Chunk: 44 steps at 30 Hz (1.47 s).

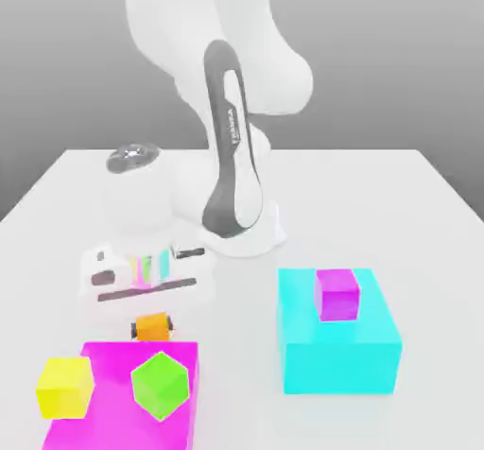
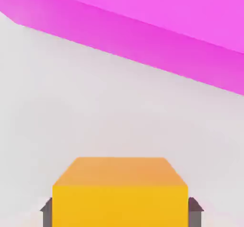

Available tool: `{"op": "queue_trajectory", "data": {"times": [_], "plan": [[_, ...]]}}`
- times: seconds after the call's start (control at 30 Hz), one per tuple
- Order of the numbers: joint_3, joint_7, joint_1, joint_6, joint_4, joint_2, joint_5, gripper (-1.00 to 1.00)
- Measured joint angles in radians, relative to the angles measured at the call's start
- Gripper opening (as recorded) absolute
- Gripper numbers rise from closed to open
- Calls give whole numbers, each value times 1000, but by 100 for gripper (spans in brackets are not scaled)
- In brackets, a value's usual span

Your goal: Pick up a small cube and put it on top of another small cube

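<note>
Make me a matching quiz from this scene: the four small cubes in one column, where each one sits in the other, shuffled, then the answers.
Things:
1. orange cube
2. green cube
3. purple cube
4. yellow cube

Places:
A. on top of the cyan block
B. on the magenta block, jutting over its side
C. between the fingers of the gripper
D. on top of the magenta block

Pairs: 1-C, 2-D, 3-A, 4-B

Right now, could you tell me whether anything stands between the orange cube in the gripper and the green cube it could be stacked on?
Nothing visible does. The gripper is shut on the orange cube, just behind the magenta block carrying the green cube; only that block's top lies between them.
</note>
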State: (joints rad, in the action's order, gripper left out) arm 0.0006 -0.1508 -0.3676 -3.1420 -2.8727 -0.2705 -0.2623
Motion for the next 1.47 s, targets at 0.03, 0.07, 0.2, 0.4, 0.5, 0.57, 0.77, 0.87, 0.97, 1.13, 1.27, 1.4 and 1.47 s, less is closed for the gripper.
{"op": "queue_trajectory", "data": {"times": [0.03, 0.07, 0.2, 0.4, 0.5, 0.57, 0.77, 0.87, 0.97, 1.13, 1.27, 1.4, 1.47], "plan": [[6, -1, -7, -6, 1, -6, 0, -100], [0, 2, 0, 2, 0, 3, 2, -100], [-76, 49, 68, 70, -13, 87, 52, -100], [-162, 170, 103, 185, -45, 233, 222, -100], [-168, 175, 91, 243, -46, 290, 267, -100], [-167, 91, 106, 288, -3, 291, 253, -100], [-176, -208, 136, 428, 168, 261, 218, -100], [-174, -350, 132, 499, 256, 243, 215, -100], [-169, -488, 128, 570, 344, 225, 218, -100], [-164, -711, 121, 686, 490, 194, 233, -100], [-155, -815, 112, 655, 540, 113, 223, -100], [-149, -832, 109, 594, 534, 56, 206, 100], [-149, -832, 109, 594, 534, 56, 206, 100]]}}
